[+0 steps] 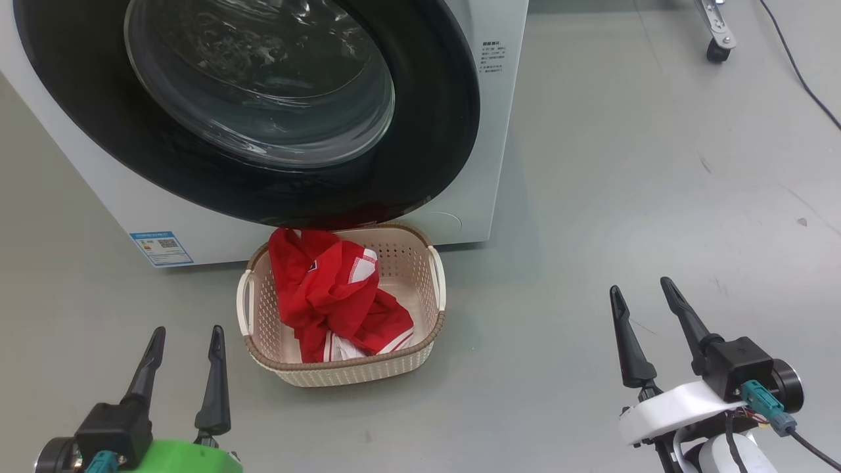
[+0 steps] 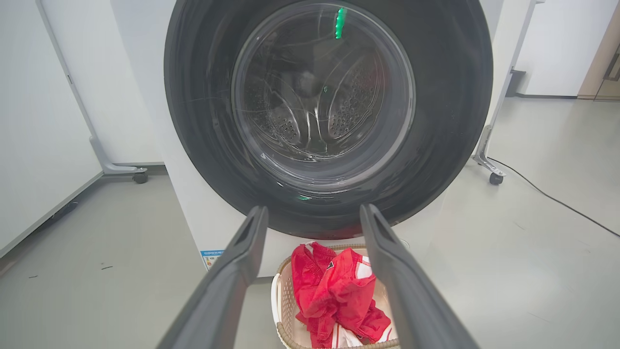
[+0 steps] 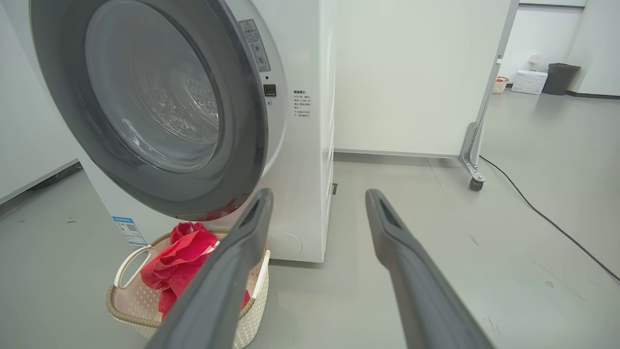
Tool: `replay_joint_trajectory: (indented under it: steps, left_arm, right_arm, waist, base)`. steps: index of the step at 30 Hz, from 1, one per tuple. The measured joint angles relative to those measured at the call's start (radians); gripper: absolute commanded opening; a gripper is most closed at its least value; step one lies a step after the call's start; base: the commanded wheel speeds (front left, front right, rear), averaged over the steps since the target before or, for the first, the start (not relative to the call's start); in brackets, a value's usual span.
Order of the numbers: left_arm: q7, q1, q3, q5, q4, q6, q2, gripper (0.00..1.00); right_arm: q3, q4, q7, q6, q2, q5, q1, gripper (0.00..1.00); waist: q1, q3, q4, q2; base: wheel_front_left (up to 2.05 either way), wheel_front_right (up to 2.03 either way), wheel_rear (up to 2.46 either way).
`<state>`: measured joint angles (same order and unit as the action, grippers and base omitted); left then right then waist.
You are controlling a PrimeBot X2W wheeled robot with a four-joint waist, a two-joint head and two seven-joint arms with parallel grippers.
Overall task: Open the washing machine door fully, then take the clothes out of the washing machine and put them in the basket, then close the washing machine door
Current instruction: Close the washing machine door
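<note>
- The washer (image 1: 502,151) is a white box on the grey floor (image 1: 624,164), with a blue sticker (image 1: 161,247) low on its front.
- The door (image 1: 437,131) faces forward over the opening, its glossy black rim ringing the clear glass bowl. The perforated drum (image 2: 353,102) shows through the glass in the left wrist view.
- In the right wrist view the door's right edge seems to stand slightly off the front. I cannot tell whether it is latched.
- The basket (image 1: 341,378) sits on the floor just in front of the washer, its far end under the door's lower rim.
- The clothes (image 1: 328,289) lie bunched inside the basket, red with white stripes. They are heaped toward its left and rise above the rim at the far end.
- The left gripper (image 1: 188,330) is low on the left, near the basket's left front corner but apart from it. Its 2 fingers are spread wide with nothing between them.
- The right gripper (image 1: 640,285) is low on the right, well apart from the basket, over bare floor. Its 2 fingers are also spread wide and hold nothing.
- Far right, a caster (image 1: 717,51) and a black cable (image 1: 798,72) rest on the floor.
</note>
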<state>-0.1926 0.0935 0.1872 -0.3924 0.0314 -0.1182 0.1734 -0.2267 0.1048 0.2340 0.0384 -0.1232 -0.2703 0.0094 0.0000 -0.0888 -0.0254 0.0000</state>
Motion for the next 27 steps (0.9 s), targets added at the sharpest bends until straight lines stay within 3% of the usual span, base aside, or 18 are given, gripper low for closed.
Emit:
replay_joint_trajectory:
  steps: [6,7,8,9,27]
  left_arm:
    - [0.007,0.000,-0.010,0.002,0.007,0.000,-0.016,1.00]
    - [0.007,0.000,-0.011,0.008,0.008,0.000,-0.019,1.00]
    - [0.007,0.000,-0.011,0.011,0.009,0.000,-0.022,1.00]
    - [0.007,0.000,-0.011,0.016,0.009,0.000,-0.023,1.00]
    - [0.017,-0.002,0.010,0.064,0.037,-0.001,-0.059,1.00]
  right_arm:
    - [0.000,-0.002,-0.001,0.001,0.000,0.000,0.000,1.00]
    - [0.001,-0.002,-0.001,0.001,0.000,0.000,0.000,0.71]
    - [0.002,-0.003,-0.001,0.001,0.000,0.000,0.000,0.12]
    - [0.004,-0.003,-0.001,0.001,0.000,0.000,0.000,0.00]
    - [0.049,-0.021,-0.019,0.005,-0.047,-0.003,-0.003,0.00]
  waist:
    - [0.0000,-0.001,0.005,0.0000]
    - [0.0000,-0.001,0.006,0.0000]
    - [0.0000,-0.002,0.006,0.0000]
    - [0.0000,-0.002,0.007,0.0000]
    - [0.0000,-0.026,0.074,0.0000]
  base:
    - [0.00,0.00,0.00]
    - [0.00,0.00,0.00]
    - [0.00,0.00,0.00]
    - [0.00,0.00,0.00]
    - [0.00,0.00,0.00]
